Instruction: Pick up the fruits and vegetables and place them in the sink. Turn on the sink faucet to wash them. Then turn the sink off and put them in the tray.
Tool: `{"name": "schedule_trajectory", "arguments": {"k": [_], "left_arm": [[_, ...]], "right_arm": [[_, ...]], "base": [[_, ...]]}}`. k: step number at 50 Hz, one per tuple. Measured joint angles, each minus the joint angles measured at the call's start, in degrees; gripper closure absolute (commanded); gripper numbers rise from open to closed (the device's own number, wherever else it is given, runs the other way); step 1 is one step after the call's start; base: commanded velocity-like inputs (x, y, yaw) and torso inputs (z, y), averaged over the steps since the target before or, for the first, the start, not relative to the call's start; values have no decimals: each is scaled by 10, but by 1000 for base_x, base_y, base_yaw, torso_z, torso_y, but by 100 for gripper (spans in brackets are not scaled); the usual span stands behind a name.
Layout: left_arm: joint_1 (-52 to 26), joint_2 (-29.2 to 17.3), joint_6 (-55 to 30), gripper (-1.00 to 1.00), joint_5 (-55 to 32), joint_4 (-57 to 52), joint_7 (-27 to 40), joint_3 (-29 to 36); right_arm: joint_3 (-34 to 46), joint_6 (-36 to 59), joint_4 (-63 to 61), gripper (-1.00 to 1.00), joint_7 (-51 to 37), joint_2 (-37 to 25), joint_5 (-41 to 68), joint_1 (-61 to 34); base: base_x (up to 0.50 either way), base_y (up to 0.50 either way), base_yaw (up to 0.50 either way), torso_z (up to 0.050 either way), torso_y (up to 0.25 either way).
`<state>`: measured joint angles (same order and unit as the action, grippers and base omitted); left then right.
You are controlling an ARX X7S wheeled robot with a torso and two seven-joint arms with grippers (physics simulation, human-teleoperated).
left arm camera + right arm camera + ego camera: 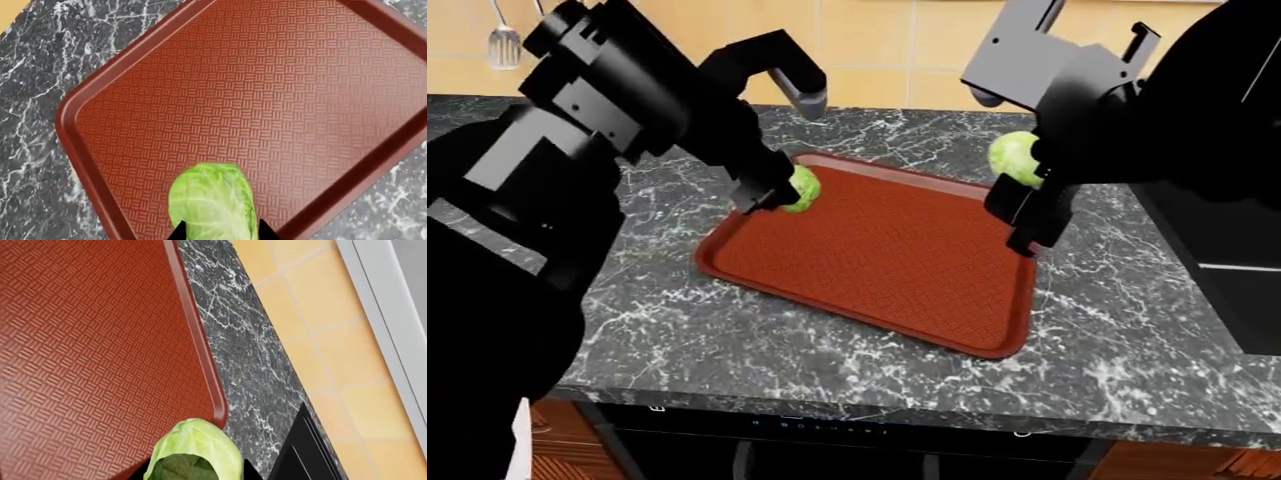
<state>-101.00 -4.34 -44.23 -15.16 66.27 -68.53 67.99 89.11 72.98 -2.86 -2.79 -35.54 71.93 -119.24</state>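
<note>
A red tray [881, 260] is seen on the dark marble counter [761, 340], with nothing lying in it. One green sprout [803, 188] is pinched in the left gripper [777, 192] and is held above the tray's left corner, just inside the rim. The other sprout [1014, 158] is pinched in the right gripper [1028, 185] and is held over the tray's far right corner, by the rim. Behind the counter, a yellow tiled wall [881, 40] is seen, with a spatula [505, 40] hung at the far left.

A dark marble counter [827, 340] with white veining runs beneath a wall of yellow-orange tiles [881, 40]; a metal spatula [505, 42] hangs at the wall's far left
</note>
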Motion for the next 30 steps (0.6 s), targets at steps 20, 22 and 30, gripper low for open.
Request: {"name": "schedule_trajectory", "arguments": {"k": [20, 22, 30], "left_arm": [[20, 38, 29, 100, -80, 75, 17, 80], [22, 39, 29, 100, -84, 77, 19, 83], [28, 41, 25, 100, -92, 83, 24, 90]], "right_arm": [[1, -13, 4, 100, 4, 4, -9, 10], [1, -14, 5, 100, 4, 4, -10, 11], [2, -19, 7, 100, 7, 7, -15, 14]], "base": [[0, 0, 0, 0, 0], [0, 0, 0, 0, 0], [0, 0, 0, 0, 0]]}}
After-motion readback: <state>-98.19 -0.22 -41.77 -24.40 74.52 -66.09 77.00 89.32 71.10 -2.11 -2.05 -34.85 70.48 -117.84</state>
